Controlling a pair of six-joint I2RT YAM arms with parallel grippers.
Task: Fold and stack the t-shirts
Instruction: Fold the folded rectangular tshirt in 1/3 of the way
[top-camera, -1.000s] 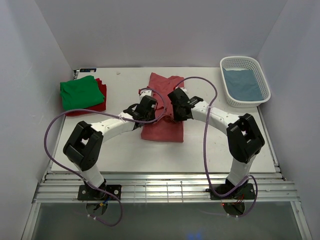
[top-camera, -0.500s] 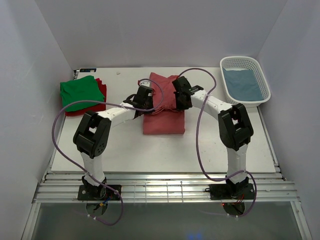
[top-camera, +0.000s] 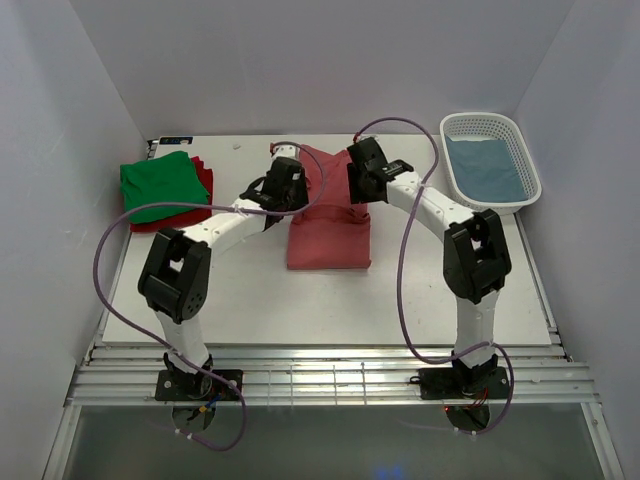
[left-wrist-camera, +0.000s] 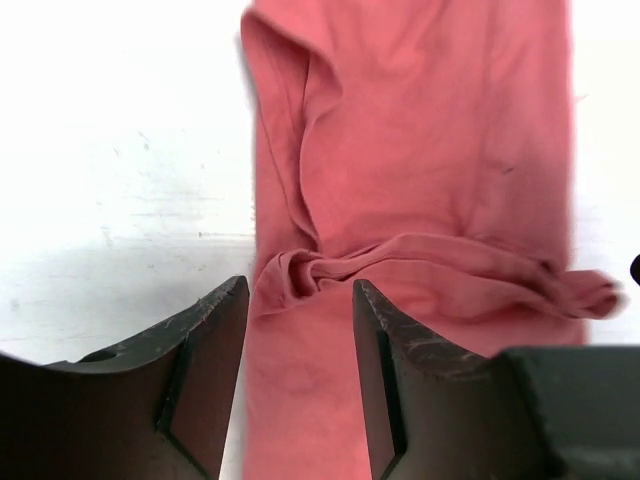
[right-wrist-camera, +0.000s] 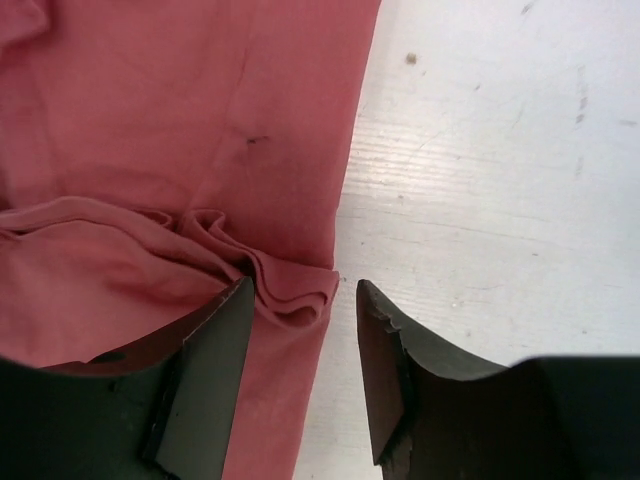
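Over the pinkish-red t-shirt (top-camera: 328, 245), left end effector (left-wrist-camera: 300, 290) and right end effector (right-wrist-camera: 303, 288) gape empty, hiding its far corners.

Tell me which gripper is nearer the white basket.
Right. The right gripper is at the right edge of the pink shirt, toward the basket; the left gripper is at its left edge.

No legible txt, labels or nos. in any view

Left gripper (left-wrist-camera: 300, 310), jaws apart, above pink shirt's (left-wrist-camera: 420, 150) left edge; right gripper (right-wrist-camera: 297, 305) likewise above right edge; both arms outstretched.
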